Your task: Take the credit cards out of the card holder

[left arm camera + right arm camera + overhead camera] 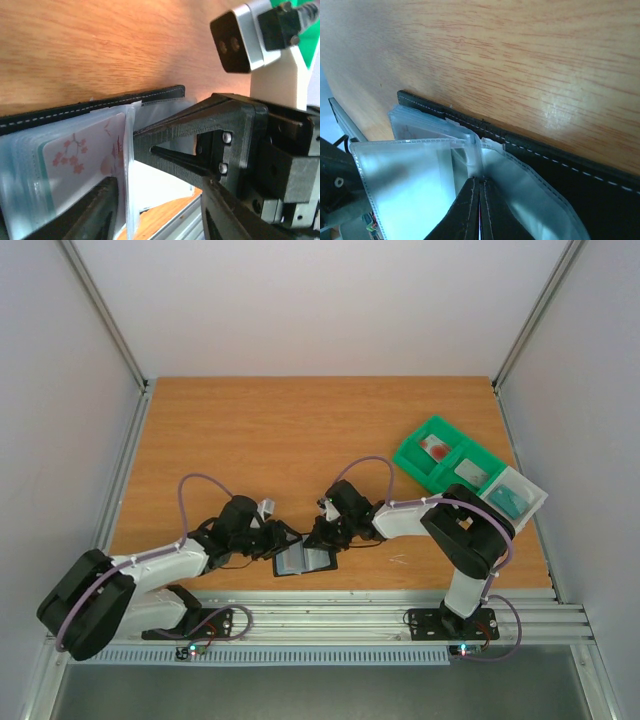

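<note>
**Card holder open, cards not yet out: sleeve and slip risks noted**

I am inspecting the card holder (305, 562), which is lying open on the table (300, 430) at the lower centre of the top view, close to the metal rail (400, 610) along the near edge. Its clear plastic sleeves (405, 175) are fanning up from the spine. One of the credit cards (80, 160), pale with a pink blossom print, is sitting inside a sleeve at the lower left of the left wrist view. No card is lying loose on the wood.

My left gripper (283, 540) is standing with its jaws apart, a sleeve leaf rising between them and nothing clamped. My right gripper (322, 535) is showing its jaws pressed together at the bottom centre of its own view, tips at the root of the sleeves. I cannot tell whether a leaf or a card is caught there.

Risks, as I am judging them:
- If I am pinching plastic and not a card, pulling could lift the whole holder or tear a leaf.
- With nothing pinning the holder down, it could slide onto the rail.
- The two grippers are working almost tip to tip, so a careless closing move could make them collide.
</note>
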